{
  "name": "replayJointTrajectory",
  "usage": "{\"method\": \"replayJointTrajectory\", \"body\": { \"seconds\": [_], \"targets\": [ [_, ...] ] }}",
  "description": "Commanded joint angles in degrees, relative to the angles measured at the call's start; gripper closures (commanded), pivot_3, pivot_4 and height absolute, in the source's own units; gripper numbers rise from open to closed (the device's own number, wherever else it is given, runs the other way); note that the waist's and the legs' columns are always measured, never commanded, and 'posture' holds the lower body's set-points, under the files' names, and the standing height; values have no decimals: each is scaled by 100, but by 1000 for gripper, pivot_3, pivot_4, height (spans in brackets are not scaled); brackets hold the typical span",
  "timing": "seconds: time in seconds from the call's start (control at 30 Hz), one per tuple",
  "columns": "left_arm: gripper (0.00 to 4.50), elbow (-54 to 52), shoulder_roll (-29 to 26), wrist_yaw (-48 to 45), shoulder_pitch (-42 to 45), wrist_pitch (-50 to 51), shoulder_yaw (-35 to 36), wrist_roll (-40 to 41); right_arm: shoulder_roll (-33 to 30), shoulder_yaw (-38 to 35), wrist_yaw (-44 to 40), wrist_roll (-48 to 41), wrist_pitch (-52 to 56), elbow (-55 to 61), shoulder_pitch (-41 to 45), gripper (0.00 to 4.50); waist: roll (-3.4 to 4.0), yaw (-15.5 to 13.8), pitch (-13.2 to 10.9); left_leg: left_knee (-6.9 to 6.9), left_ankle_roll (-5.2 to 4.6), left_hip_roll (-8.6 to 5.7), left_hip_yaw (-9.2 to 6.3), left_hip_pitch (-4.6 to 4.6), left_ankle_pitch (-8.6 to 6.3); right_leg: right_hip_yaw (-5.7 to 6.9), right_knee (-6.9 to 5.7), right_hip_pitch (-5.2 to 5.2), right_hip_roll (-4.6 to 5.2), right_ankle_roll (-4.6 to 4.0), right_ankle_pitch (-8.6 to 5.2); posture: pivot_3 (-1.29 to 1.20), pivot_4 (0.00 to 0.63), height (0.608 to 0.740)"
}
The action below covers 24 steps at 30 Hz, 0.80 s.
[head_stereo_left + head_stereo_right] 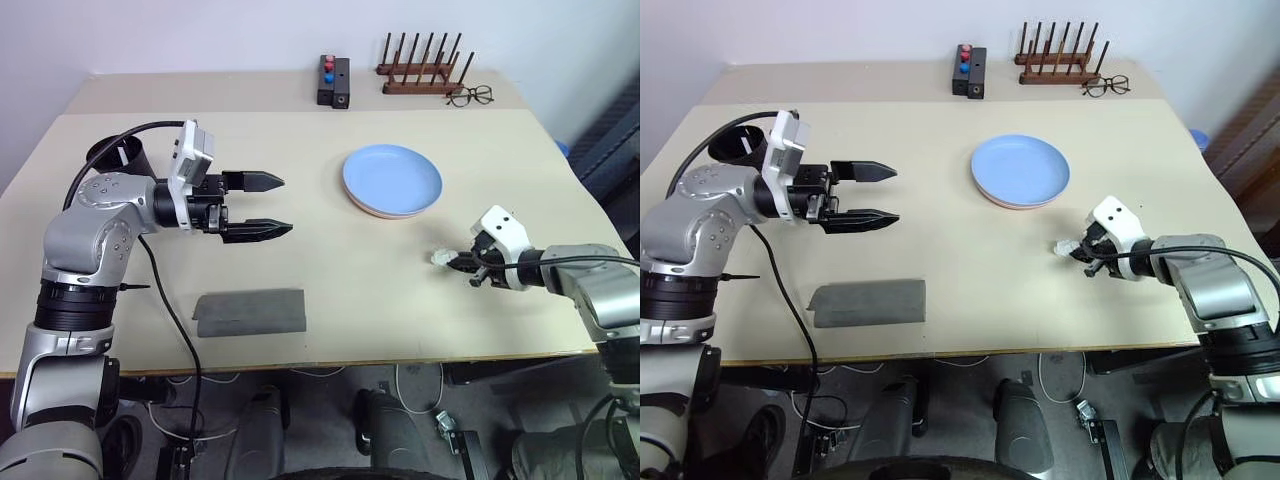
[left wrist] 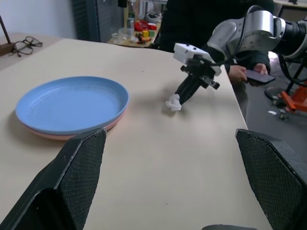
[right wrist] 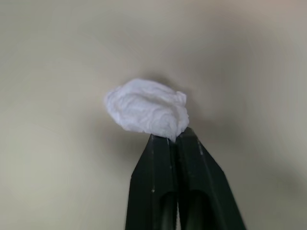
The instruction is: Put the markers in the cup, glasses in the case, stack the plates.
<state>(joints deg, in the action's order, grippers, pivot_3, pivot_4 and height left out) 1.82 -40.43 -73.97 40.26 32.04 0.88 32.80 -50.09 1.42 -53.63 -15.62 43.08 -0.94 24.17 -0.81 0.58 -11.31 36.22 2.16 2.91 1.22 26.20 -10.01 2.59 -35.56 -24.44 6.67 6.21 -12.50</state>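
Observation:
The light blue plate point(image 1: 392, 178) lies on the salmon pink plate point(image 2: 62, 135), right of the table's middle. The grey case point(image 1: 250, 312) lies folded shut near the front edge. Behind my left arm stands the black cup point(image 1: 728, 150), partly hidden. My left gripper point(image 1: 287, 205) hovers open above the table, pointing toward the plates. My right gripper point(image 1: 452, 262) is low at the right, shut on the edge of a crumpled white wad point(image 3: 146, 111) that touches the table. The glasses lie at the back right and the markers are out of view; a slim dark stick point(image 1: 135, 287) pokes out beside my left arm.
At the back stand a black box point(image 1: 334, 80) with red and blue buttons, a wooden peg rack point(image 1: 422, 70) and thin-framed spectacles point(image 1: 470, 96). A person's hand with a phone point(image 2: 254, 74) is beyond the table's right edge.

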Motion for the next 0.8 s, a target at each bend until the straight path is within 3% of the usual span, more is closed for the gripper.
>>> {"method": "replayJointTrajectory", "body": {
  "seconds": [0.03, 0.17, 0.27, 0.33, 0.43, 0.53, 0.6, 0.73, 0.77, 0.8],
  "targets": [
    [0, -117, -55, 36, 19, -96, 130, 14, 189, -479, -109, -628, 322, 416, 421, 4480, 0, 12, 0, -1, 0, 0, 0, 0, 0, 0, 0, 0, 0, 0, 0, 0, 150, 740],
    [0, -99, -54, 56, 27, -103, 138, 25, 602, -740, -7, -1138, 515, 503, 1008, 4480, 0, 8, 0, -2, 0, 1, 0, -1, 0, 0, -1, -1, -1, 1, 1, 0, 150, 740],
    [0, -44, -15, 134, 85, -189, 139, -36, 1261, -603, 709, -554, -574, -508, 1900, 4480, 0, 34, 0, 0, 0, 1, 0, -2, 0, 0, -1, -1, -2, 1, 2, 0, 150, 740],
    [0, -12, 28, 212, 132, -200, 154, -38, 1552, -135, 1359, 326, -1569, -1576, 2305, 4480, 0, 24, 0, -1, 0, 1, 0, -4, 0, 0, -2, -1, -2, -1, 3, 0, 150, 740],
    [0, -51, 45, 272, 132, -193, 171, -4, 1922, 32, 1711, 711, -2107, -2671, 2692, 4480, -3, -9, 1, -7, 1, -1, 0, -1, 0, 1, 4, 0, -2, -1, 2, 0, 150, 740],
    [0, -129, -6, 334, 65, -202, 194, -20, 2055, 263, 1445, 900, -2203, -3343, 2810, 3638, -1, 1, 0, -11, -1, -4, 0, 14, 0, 0, 14, -4, -2, 21, 11, 0, 150, 740],
    [0, -166, -33, 370, 37, -188, 220, -2, 2013, 453, 1318, 1109, -2356, -3484, 2781, 2616, 0, 12, -1, -13, -1, -4, 0, 20, 1, 0, 12, -12, -2, 26, 12, 0, 150, 740],
    [0, -255, -72, 457, -74, -115, 372, 126, 2014, -134, 1160, 620, -2533, -3262, 2883, 452, 3, 32, -3, -11, -1, -3, 0, 13, 1, 0, -4, -15, -3, 29, 12, 0, 150, 740],
    [0, -270, -38, 527, -57, 26, 465, 276, 2062, -384, 1127, 368, -2504, -3136, 2900, 41, 3, 36, -3, -11, -1, -3, 0, 11, 1, 0, -6, -15, -3, 28, 12, 0, 150, 740],
    [0, -287, -2, 591, -42, 142, 541, 403, 2107, -592, 1099, 153, -2516, -2967, 2874, 14, 3, 36, -3, -10, -1, -2, 0, 10, 1, 0, -10, -15, -2, 28, 12, 0, 150, 740]
  ]
}}
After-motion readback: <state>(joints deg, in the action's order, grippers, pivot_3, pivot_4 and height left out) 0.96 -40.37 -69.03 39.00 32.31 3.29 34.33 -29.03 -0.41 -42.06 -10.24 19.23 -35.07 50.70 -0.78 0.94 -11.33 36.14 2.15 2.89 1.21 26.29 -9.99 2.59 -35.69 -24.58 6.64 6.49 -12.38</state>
